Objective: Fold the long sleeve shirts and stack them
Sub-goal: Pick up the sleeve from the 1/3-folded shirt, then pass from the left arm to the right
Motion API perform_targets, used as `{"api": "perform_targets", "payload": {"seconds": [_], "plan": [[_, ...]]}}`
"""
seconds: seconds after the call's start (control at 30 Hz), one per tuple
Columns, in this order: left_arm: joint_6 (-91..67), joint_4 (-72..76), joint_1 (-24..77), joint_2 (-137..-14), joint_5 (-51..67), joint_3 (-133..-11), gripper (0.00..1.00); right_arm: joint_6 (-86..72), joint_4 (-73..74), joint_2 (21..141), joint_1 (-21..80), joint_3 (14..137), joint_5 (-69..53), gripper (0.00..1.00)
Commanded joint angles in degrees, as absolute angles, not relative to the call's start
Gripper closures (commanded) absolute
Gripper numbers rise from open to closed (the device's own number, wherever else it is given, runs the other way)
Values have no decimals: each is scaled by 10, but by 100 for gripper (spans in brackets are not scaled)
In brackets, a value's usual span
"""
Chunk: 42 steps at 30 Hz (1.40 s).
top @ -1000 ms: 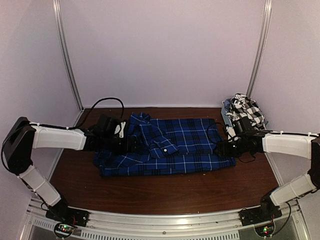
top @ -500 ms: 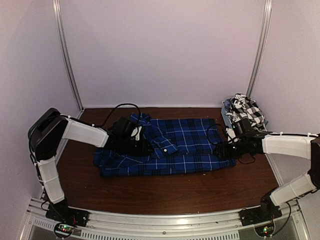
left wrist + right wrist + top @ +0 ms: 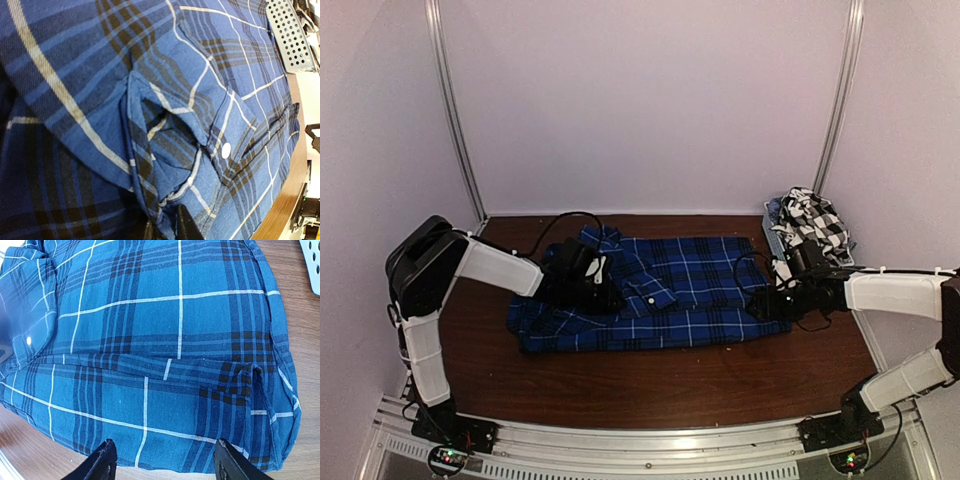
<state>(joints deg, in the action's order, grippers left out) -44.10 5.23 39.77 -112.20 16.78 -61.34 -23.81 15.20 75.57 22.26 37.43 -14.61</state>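
Observation:
A royal-blue plaid long sleeve shirt [image 3: 670,295] lies spread flat across the middle of the table, with a sleeve folded over its chest. My left gripper [image 3: 604,296] rests on that sleeve near the buttoned cuff [image 3: 220,150]. In the left wrist view its jaws [image 3: 165,229] are pinched on a raised fold of the blue cloth. My right gripper [image 3: 770,304] hovers at the shirt's right edge, open, its fingertips [image 3: 104,462] spread wide over the hem [image 3: 200,440]. A black-and-white check shirt [image 3: 812,222] is heaped at the back right.
The check shirt sits in a small grey slotted basket [image 3: 772,228] by the right wall; the basket also shows in the left wrist view [image 3: 290,35]. Bare brown tabletop [image 3: 650,385] stretches in front of the blue shirt. Metal posts [image 3: 455,110] stand at the back corners.
My left arm has swung right onto the shirt, and its jaws have closed on the sleeve fold. The right gripper has dropped slightly at the right edge and stayed open.

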Motion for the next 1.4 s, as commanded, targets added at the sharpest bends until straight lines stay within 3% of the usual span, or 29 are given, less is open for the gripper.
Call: {"api": "perform_targets", "payload": {"seconds": [0.0,0.17,0.5,0.7,1.37], "plan": [[-439,90,401,-1128,171,-630,87,-240,139,752,226,368,-153,32],[-439,104,400,-1121,186,-634,100,-240,138,749,228,370,-156,33],[-574,288,401,-1027,259,-583,100,-300,90,702,243,380,-221,32],[-654,399,424,-1011,247,-551,100,-407,25,693,284,396,-248,26],[-719,505,492,-1050,174,-526,100,-552,-128,714,354,370,-317,21]]}}
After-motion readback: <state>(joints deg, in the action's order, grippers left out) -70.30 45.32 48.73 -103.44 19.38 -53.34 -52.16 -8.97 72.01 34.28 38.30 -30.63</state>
